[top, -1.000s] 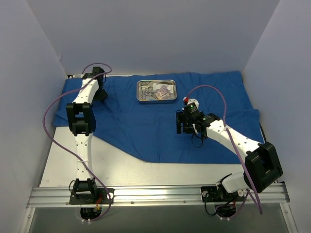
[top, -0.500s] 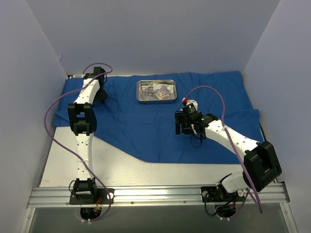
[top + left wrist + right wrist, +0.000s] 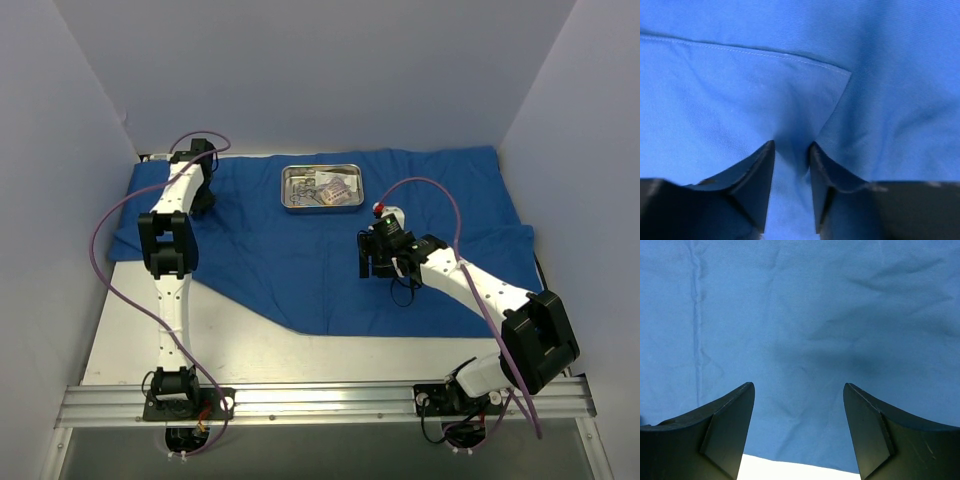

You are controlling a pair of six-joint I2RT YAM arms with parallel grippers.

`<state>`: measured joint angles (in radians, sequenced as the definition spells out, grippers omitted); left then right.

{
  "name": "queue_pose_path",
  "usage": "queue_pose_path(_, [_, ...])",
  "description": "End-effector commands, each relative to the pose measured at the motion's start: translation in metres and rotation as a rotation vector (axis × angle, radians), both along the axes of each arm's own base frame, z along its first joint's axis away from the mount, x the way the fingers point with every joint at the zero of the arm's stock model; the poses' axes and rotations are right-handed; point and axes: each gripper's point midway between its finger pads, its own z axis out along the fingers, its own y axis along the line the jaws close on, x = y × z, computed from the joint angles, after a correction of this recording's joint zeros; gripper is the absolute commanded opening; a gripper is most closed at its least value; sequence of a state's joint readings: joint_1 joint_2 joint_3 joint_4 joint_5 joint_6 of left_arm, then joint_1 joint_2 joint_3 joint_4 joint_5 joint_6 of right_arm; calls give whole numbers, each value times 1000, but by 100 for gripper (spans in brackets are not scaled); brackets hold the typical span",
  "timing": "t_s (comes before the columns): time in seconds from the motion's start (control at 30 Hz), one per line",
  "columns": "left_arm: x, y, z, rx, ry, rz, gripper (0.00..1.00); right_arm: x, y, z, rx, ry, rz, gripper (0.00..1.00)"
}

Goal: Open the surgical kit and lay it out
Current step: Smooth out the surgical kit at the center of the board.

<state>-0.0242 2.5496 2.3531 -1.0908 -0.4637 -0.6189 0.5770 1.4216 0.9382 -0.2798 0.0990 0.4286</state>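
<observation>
L: my left pincer (image 3: 791, 145) partly open over blue wrap (image 3: 740, 100) | R: my right pincer (image 3: 799, 386) wide open over wrap | steel tray (image 3: 286, 190) sits on wrap

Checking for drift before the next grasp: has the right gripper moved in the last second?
Yes, slightly. In the top view the right gripper has shifted left, toward the right end of the steel tray, which has stayed put.
</observation>
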Motion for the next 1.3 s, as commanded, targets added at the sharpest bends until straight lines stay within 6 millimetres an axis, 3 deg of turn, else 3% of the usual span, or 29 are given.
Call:
queue_pose_path(0.0, [-3, 12, 1, 17, 15, 7, 39, -3, -3, -5, -29, 10, -14, 67])
queue_pose_path(0.07, [-1, 12, 0, 15, 16, 0, 27, -3, -2, -6, -32, 11, -13, 67])
queue_pose_path(0.2, [0, 10, 3, 3, 12, -8, 17, -4, -2, -6, -41, 12, -8, 67])
queue_pose_path(0.3, [1, 8, 17, -5, -7, -9, 10, -4, -2, -4, -42, 8, -5, 67])
queue_pose_path(0.47, [-3, 10, 60, 6, -66, 7, 3, -4, -1, 0, -55, 7, 20, 66])
queue_pose_path(0.53, [-12, 14, 84, 17, -92, 25, 2, -3, 2, 6, -56, -2, 45, 66])
queue_pose_path(0.57, [-22, 14, 81, 24, -66, 30, 2, -5, 2, 7, -63, 2, 53, 66])
queue_pose_path(0.67, [-44, 37, 109, 44, -102, 89, 2, -6, 9, 15, -77, -3, 97, 66])
queue_pose_path(0.77, [-81, 57, 117, 67, -82, 138, 2, -12, 20, 20, -81, 3, 155, 66])
queue_pose_path(0.8, [-101, 62, 104, 72, -32, 152, 2, -14, 23, 21, -82, 5, 170, 66])
queue_pose_path(0.83, [-117, 76, 120, 84, -57, 188, 2, -17, 24, 23, -83, 9, 184, 66])
queue_pose_path(0.87, [-128, 83, 121, 92, -55, 206, 2, -22, 32, 25, -74, 9, 212, 66])
queue_pose_path(0.9, [-153, 88, 105, 96, 10, 222, 2, -25, 34, 27, -68, 9, 224, 66])
queue_pose_path(1.0, [-199, 111, 131, 122, -30, 295, 2, -36, 45, 33, -38, 13, 268, 66])
queue_pose_path(1.03, [-227, 120, 117, 122, 32, 324, 2, -39, 47, 37, -29, 10, 276, 66])
queue_pose_path(1.17, [-291, 138, 120, 149, 62, 404, 2, -49, 55, 44, -4, 8, 313, 66])
queue_pose_path(1.2, [-304, 140, 129, 165, 36, 423, 2, -52, 58, 44, -4, 8, 328, 66])
queue_pose_path(1.27, [-332, 145, 126, 176, 67, 466, 2, -54, 58, 44, -2, 13, 335, 66])
